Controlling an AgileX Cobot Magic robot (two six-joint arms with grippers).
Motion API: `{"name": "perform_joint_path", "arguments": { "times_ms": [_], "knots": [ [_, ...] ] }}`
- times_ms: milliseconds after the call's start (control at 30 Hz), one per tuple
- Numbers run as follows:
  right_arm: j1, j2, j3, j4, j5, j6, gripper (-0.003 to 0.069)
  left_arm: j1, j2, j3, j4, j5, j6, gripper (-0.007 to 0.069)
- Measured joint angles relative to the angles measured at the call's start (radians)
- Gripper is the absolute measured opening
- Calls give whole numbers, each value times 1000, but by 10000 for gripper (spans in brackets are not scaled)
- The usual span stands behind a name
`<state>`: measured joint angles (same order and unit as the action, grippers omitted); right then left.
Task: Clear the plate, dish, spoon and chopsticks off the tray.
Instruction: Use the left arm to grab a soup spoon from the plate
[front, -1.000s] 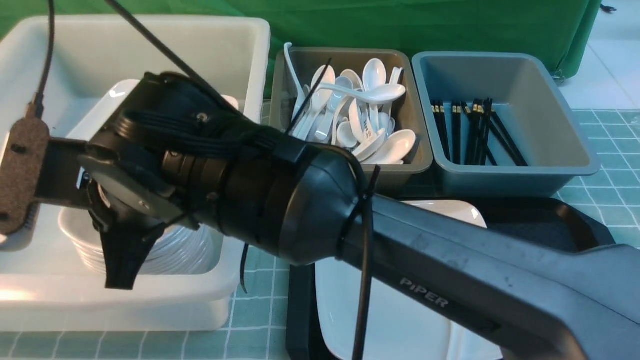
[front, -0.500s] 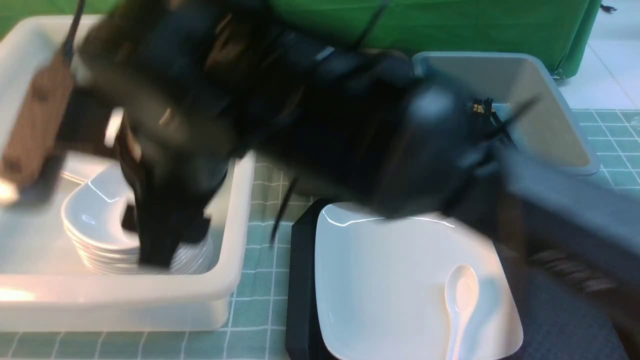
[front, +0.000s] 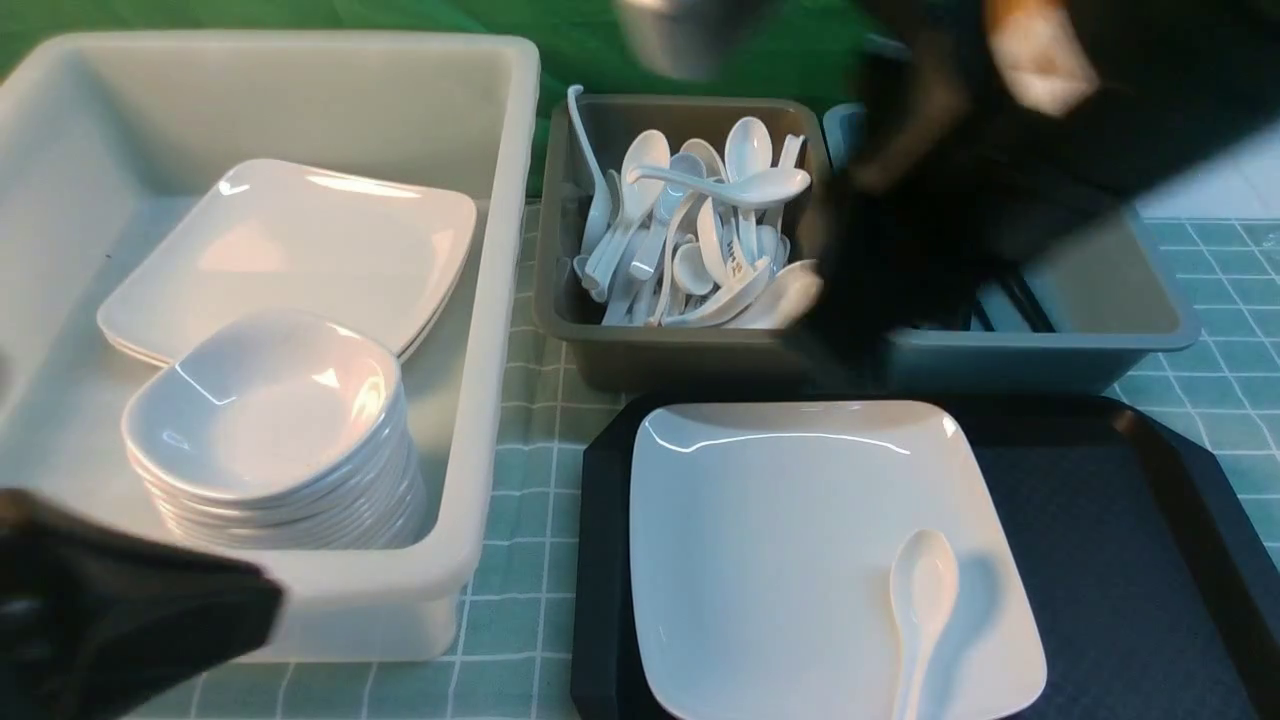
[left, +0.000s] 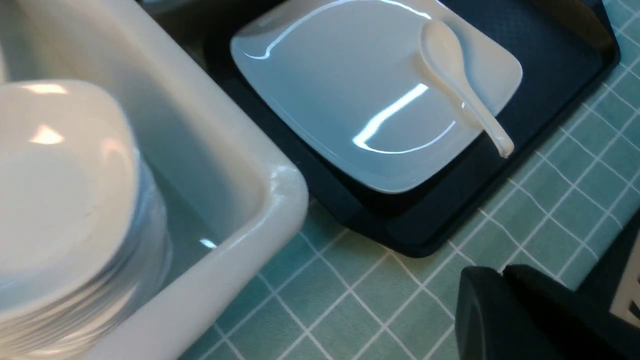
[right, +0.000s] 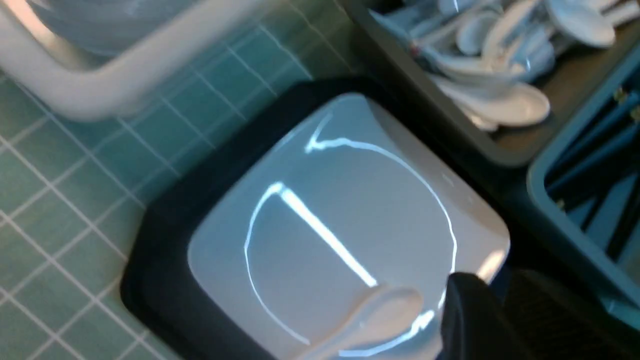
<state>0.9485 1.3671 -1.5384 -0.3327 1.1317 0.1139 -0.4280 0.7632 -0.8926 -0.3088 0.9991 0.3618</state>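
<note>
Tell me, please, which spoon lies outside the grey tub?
The spoon lying alone on the plate in the black tray; the other spoons are heaped in the grey tub.

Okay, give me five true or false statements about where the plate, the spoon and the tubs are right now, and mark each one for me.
1. The spoon lies on the plate. True.
2. The tray has nothing on it. False: it carries the plate, with the spoon on top.
3. A stack of dishes stands inside the white tub. True.
4. The grey tub beyond the tray holds chopsticks. False: it is filled with white spoons.
5. The left end effector is gripping the spoon. False: it is shut over the checked cloth, off the tray, with nothing seen in it.
</note>
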Motion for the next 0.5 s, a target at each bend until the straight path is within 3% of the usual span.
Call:
{"name": "perform_joint_path", "arguments": {
  "times_ms": [200,300,367,400,500],
  "knots": [
    [-17,-280,312,-40,0,149,141,-25,261,0,-195,-89,125,16],
    [-18,-435,435,-59,0,217,143,-129,414,-17,-208,-191,125,6],
    [-18,-499,482,-63,0,244,143,-204,482,-38,-200,-227,99,4],
    [-18,-577,531,-66,1,271,143,-308,570,-83,-154,-273,12,1],
    [-18,-678,560,-67,1,290,143,-438,703,-183,-51,-309,-130,3]
  ]
}}
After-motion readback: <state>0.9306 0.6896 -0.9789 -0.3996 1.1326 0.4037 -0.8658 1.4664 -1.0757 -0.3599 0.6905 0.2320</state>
